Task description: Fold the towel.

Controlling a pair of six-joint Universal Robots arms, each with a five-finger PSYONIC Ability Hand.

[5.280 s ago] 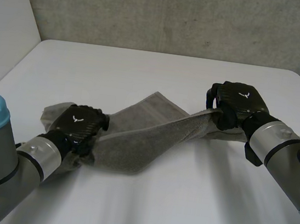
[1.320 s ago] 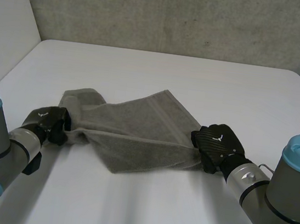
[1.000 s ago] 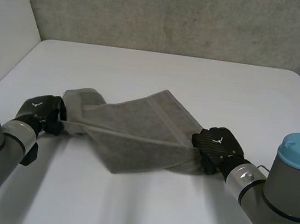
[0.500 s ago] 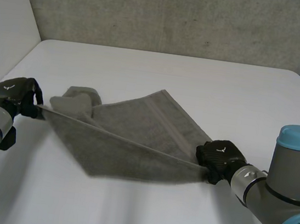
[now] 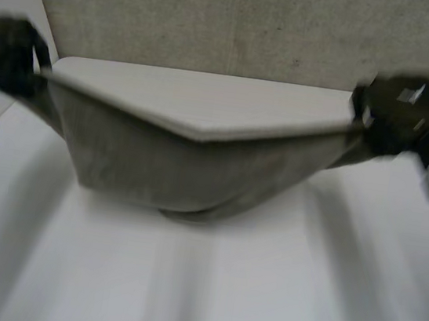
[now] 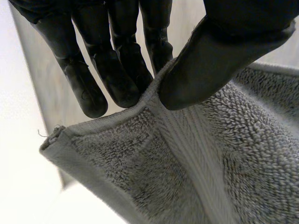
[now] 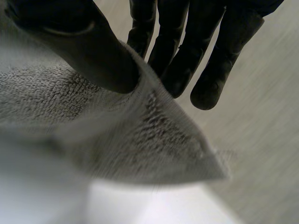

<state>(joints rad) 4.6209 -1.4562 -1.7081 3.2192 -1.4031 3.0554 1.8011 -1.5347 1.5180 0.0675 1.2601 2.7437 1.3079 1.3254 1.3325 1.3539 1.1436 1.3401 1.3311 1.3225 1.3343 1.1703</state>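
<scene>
The grey towel [image 5: 191, 157] hangs stretched in the air between both hands, its lower edge sagging down to the white table [image 5: 206, 286]. My left hand [image 5: 7, 54] is at the towel's left top corner; in the left wrist view the thumb [image 6: 219, 51] pinches the towel [image 6: 196, 168] near its corner against the fingers [image 6: 117, 70]. My right hand [image 5: 399, 113] holds the right top corner; in the right wrist view its thumb [image 7: 79, 42] presses the towel [image 7: 140, 140] against the fingers [image 7: 187, 51].
A grey wall [image 5: 241, 21] rises behind the table's far edge. A white wall panel [image 5: 13, 7] stands at the left.
Both hands have risen and moved apart, lifting the towel off the table so it hangs spread between them. Half a second ago it lay low over the table.
</scene>
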